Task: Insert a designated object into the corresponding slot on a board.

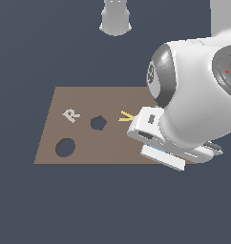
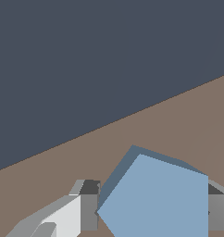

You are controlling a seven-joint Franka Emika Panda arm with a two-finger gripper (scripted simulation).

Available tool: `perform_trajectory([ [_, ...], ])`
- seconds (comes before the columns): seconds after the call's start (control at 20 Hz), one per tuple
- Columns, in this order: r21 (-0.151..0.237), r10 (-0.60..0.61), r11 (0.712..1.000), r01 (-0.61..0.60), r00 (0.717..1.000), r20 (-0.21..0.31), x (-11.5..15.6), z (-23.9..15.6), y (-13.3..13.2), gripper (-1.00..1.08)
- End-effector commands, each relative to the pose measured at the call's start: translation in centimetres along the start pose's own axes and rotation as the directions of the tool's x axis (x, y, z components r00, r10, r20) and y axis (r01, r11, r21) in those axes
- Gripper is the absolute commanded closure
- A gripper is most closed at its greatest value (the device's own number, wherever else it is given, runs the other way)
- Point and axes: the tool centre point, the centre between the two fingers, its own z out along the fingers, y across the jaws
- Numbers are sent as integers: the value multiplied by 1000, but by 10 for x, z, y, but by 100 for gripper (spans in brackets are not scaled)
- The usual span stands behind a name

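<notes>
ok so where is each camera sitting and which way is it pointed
Exterior view: off the arm, raised, looking down at the brown board with its pentagon hole and round hole; the arm's big white wrist fills the exterior view's right.
Wrist view: on the wrist, close above the board, looking past the fingers that flank the blue pentagon block.
Shared: the board and the gripper; the block shows only in the wrist view.
</notes>
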Motion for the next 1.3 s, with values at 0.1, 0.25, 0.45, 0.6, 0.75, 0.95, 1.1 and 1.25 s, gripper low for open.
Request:
perform_trajectory([
  [0.1, 1, 0, 1000, 0, 1000, -1, 0, 1, 0, 108],
  [0.25, 1, 0, 1000, 0, 1000, -1, 0, 1, 0, 108],
  [0.45, 1, 0, 1000, 0, 1000, -2, 1, 0, 0, 108],
  [0.6, 1, 0, 1000, 0, 1000, -1, 1, -4, 0, 108],
  [0.75, 0, 1, 1000, -1, 1000, -1, 1, -3, 0, 108],
  [0.95, 0, 22, 1000, -22, 1000, -1, 3, -3, 1, 108],
  [1.1, 0, 57, 998, -57, 998, -1, 6, -3, 4, 108],
  [1.25, 1, 108, 994, -108, 994, -1, 11, -3, 8, 108],
])
